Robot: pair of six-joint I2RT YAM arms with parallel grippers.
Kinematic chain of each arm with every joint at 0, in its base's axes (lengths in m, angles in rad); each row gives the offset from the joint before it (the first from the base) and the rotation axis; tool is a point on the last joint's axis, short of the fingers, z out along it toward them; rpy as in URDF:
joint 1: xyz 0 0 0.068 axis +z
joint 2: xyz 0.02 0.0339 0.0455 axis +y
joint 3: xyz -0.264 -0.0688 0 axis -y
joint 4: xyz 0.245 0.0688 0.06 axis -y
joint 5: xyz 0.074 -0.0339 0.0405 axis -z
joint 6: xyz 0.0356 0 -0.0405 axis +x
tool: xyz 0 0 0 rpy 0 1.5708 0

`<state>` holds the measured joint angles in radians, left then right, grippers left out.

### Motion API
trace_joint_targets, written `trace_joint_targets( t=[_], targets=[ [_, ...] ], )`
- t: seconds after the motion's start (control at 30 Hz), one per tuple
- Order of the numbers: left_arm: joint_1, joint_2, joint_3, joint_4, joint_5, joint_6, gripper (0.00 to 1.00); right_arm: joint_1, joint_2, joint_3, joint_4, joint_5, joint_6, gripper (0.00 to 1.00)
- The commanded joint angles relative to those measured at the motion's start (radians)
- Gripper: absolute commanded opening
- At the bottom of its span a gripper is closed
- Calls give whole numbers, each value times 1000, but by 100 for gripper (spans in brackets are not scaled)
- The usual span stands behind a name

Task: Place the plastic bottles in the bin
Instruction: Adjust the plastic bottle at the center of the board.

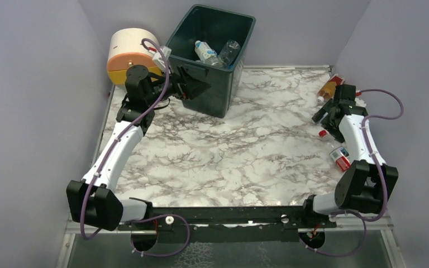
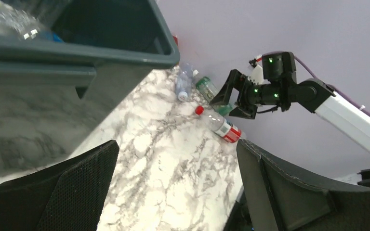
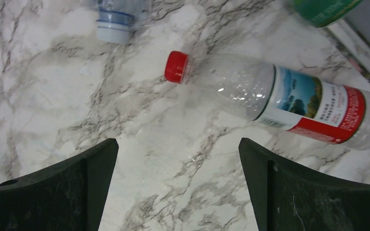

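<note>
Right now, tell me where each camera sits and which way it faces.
Top external: above and behind the robot, looking down at the table, bin, left arm and right arm.
Left wrist: beside the bin, facing across the table toward the right gripper; the left fingers frame it.
Right wrist: looking down at the red-capped bottle; the right fingers show.
Shared: both wrist views show that bottle.

The left pincer (image 2: 176, 144) hangs with its fingers (image 2: 77, 192) spread wide and nothing between them, above the marbled bench (image 2: 173, 168). The dark green bin (image 2: 77, 50) stands just ahead to its left. Farther ahead by the wall lie a red-capped clear bottle (image 2: 219, 125), a pale bottle (image 2: 183, 82) and a green bottle (image 2: 206, 88), with the right pincer (image 2: 221, 109) spread open over them.
</note>
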<state>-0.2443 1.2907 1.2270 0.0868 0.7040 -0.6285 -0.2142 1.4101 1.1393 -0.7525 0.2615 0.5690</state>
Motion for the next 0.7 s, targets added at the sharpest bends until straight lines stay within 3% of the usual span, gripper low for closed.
trace_joint_targets(
  t=[0.0,0.37,0.67],
  targets=[
    [-2,-55,-26,108,82,-55,99,-38,13,12,-45,200,52,99],
    [-3,-106,-54,94,106,-50,99,-347,35,-188,93,139,-46,99],
    [-3,-110,-50,104,105,-68,99,-355,44,-290,149,21,-37,100]
  ],
)
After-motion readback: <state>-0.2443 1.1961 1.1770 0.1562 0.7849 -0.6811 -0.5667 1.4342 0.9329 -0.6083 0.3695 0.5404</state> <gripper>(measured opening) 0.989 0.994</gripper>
